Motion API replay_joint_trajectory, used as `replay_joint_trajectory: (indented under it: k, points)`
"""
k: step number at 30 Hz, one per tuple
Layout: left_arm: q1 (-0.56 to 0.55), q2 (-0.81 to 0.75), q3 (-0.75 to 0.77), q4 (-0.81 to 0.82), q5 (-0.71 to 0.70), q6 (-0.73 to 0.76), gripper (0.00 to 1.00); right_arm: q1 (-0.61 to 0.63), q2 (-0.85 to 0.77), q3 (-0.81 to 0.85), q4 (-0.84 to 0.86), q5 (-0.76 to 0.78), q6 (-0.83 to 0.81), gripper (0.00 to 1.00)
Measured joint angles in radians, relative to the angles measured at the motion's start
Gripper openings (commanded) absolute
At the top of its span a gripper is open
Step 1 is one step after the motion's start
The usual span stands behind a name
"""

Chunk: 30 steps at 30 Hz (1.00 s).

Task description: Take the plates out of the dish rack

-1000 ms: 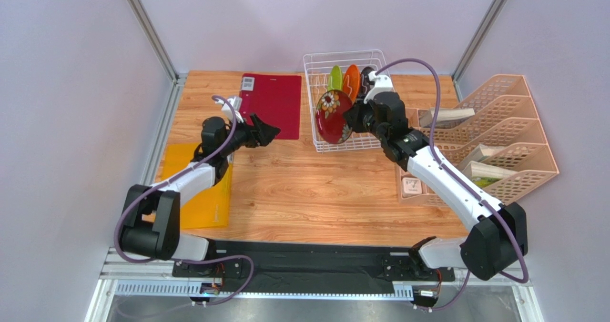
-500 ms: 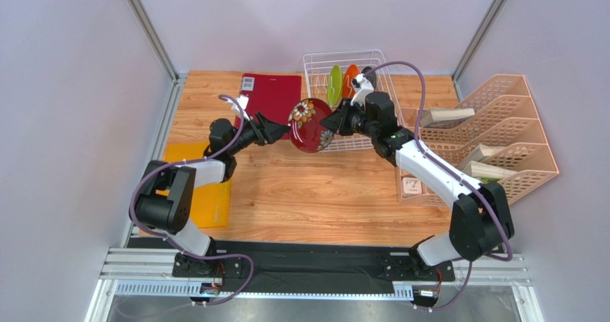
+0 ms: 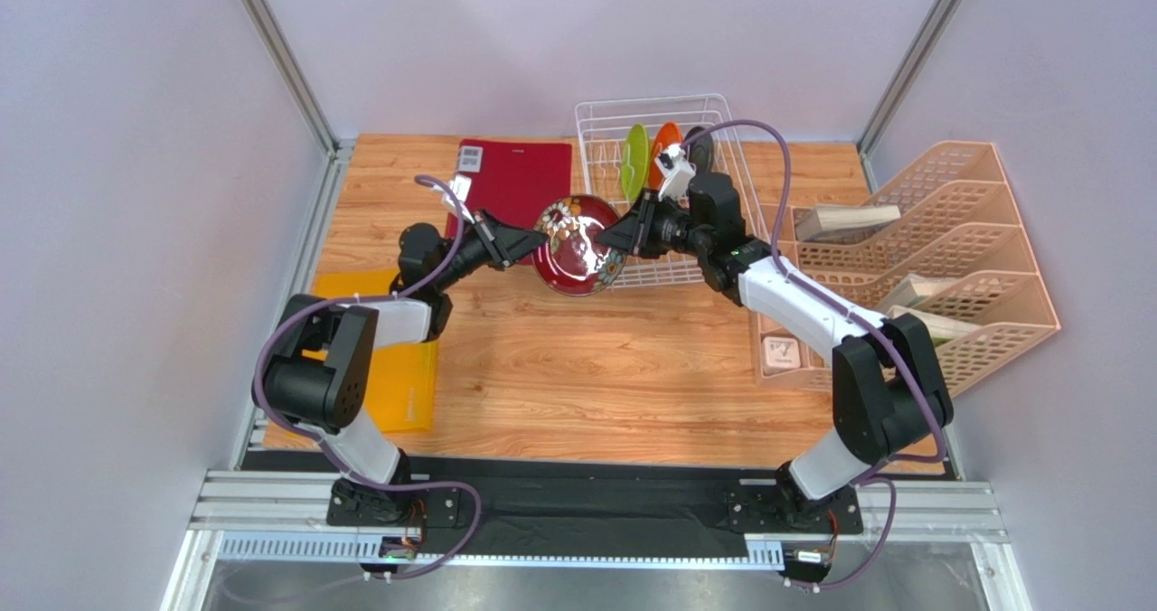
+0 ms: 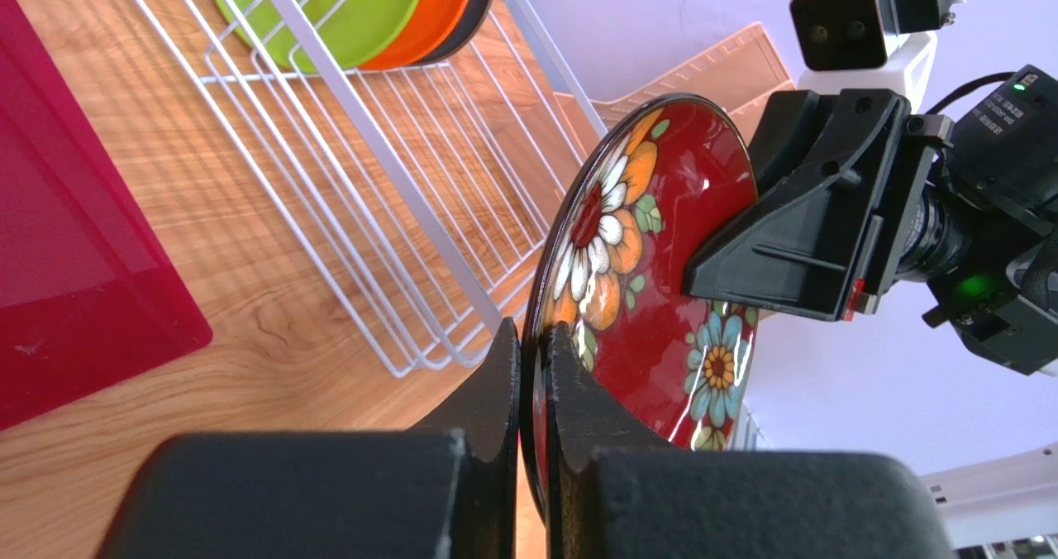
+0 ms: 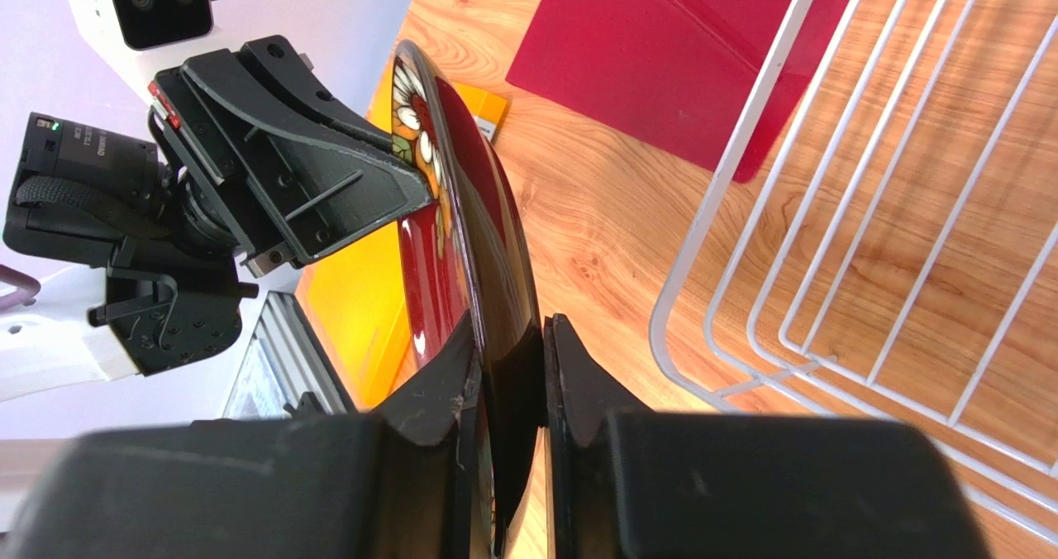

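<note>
Now, bench [image 3: 611, 367] lies below both grippers. Dish rack [image 3: 587, 137] sits just behind right gripper [image 3: 614, 238], with lime green plate [image 3: 633, 161] and orange plate [image 3: 664, 148] upright inside. Between grippers, red flowered plate [image 3: 577, 245] is tilted face up, off the bench. Left gripper [image 3: 533, 242] pinches one rim, right gripper clamps the opposite rim.

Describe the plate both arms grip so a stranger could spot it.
Find the white dish rack at the back of the table. By its near left corner, a plate hangs between the left gripper and right gripper. Unlike the green plate and orange plate in the rack, it is dark red with flowers.
</note>
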Motion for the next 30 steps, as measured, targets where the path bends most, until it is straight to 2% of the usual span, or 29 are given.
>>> replay_joint_trajectory:
  k: [1,4,6,7,8,10,12,19,30]
  points:
    - [0.001,-0.002,0.0,-0.005,0.0,0.003,0.0,0.0,0.002,0.0,0.002,-0.003,0.001,0.01]
    - [0.001,-0.021,0.0,-0.049,-0.012,0.031,0.0,-0.002,0.021,0.002,0.013,-0.018,0.006,0.17]
    - [0.001,-0.053,-0.001,-0.109,-0.026,0.063,0.0,-0.004,0.035,0.004,0.021,-0.031,0.012,0.2]
    - [0.001,-0.07,-0.001,-0.136,-0.032,0.08,0.0,-0.004,0.04,0.005,0.023,-0.035,0.014,0.25]
    - [0.0,-0.091,-0.001,-0.165,-0.039,0.098,0.0,-0.003,0.045,0.008,0.025,-0.04,0.015,0.36]
    - [-0.007,-0.145,-0.001,-0.231,-0.059,0.142,0.0,-0.002,0.053,0.013,0.025,-0.044,0.02,0.38]
    - [-0.019,-0.191,-0.001,-0.285,-0.08,0.193,0.0,0.004,0.062,0.017,0.019,-0.042,0.011,0.45]
    - [-0.035,-0.311,0.0,-0.475,-0.15,0.323,0.0,0.027,0.085,0.037,0.0,-0.04,0.006,0.47]
    - [-0.04,-0.338,0.008,-0.628,-0.199,0.404,0.0,0.02,0.095,0.047,-0.046,0.01,-0.021,0.53]
